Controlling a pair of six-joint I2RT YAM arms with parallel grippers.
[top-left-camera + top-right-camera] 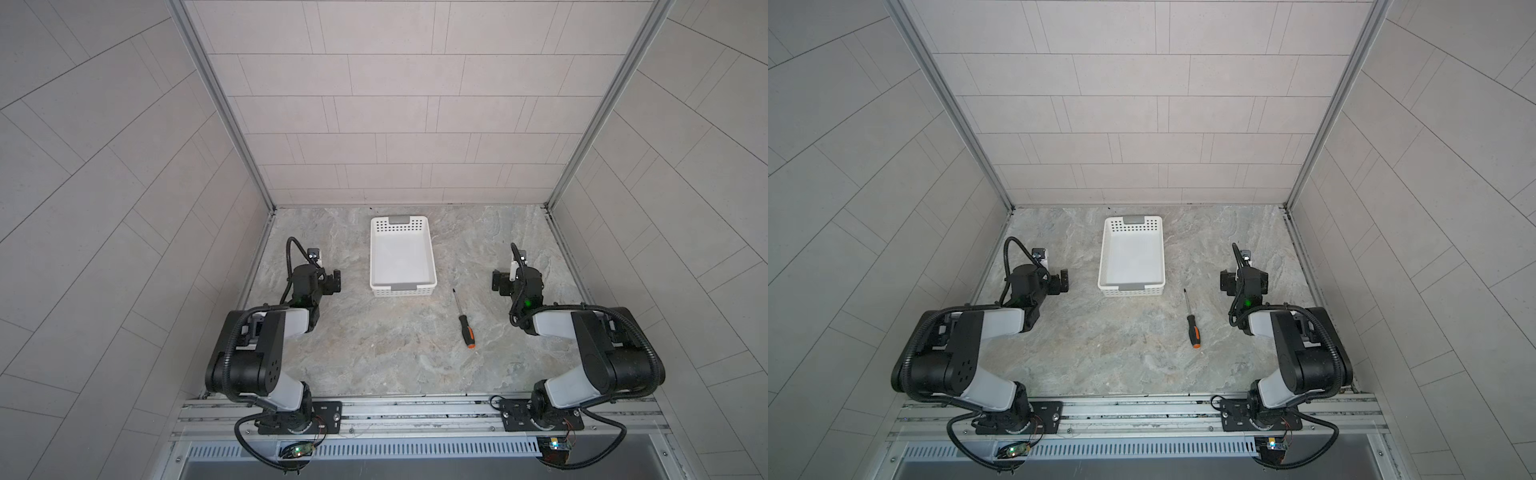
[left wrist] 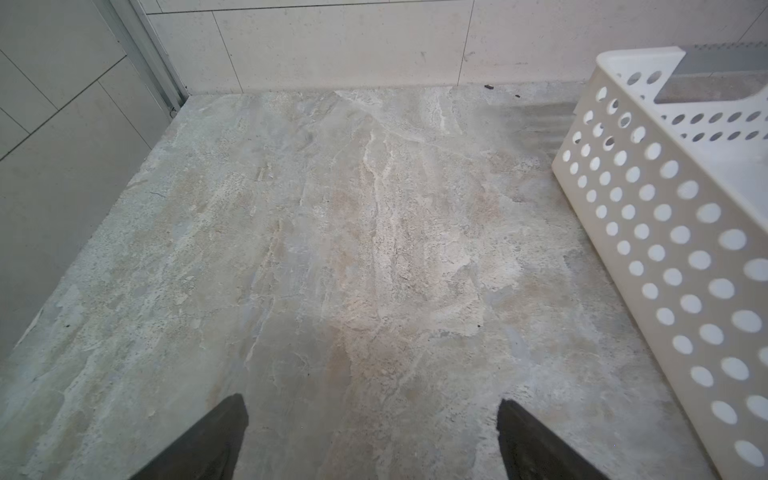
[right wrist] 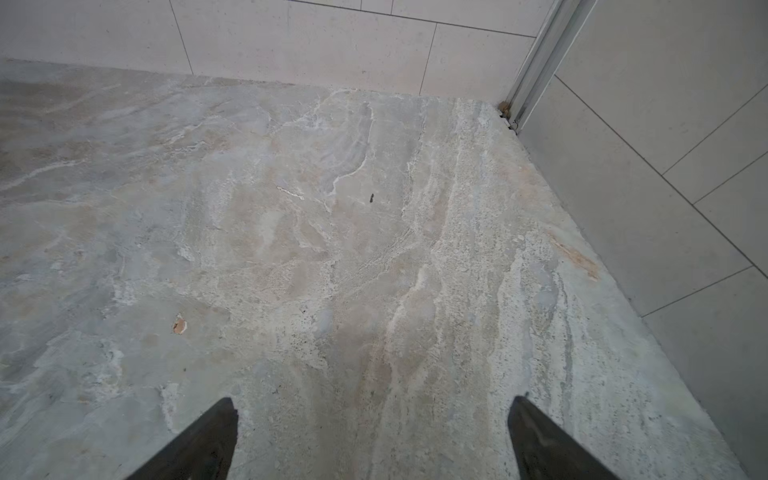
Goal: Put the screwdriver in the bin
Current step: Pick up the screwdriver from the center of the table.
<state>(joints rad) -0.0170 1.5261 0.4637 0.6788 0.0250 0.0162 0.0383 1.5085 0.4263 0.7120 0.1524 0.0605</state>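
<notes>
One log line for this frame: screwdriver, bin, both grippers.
screwdriver: on table, outside bin | bin: empty | left gripper: open, holds nothing | right gripper: open, holds nothing

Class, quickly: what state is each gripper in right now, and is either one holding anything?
Left gripper: open, fingers spread over bare tabletop, holding nothing.
Right gripper: open, fingers spread wide, holding nothing; the screwdriver lies untouched on the table.

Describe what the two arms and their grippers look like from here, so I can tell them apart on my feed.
They look alike. The left arm and right arm have black joint housings, light grey link covers, black ribbed cable conduit looping alongside, and a green light near each wrist. The left gripper and right gripper have dark, tapered fingers.
</notes>
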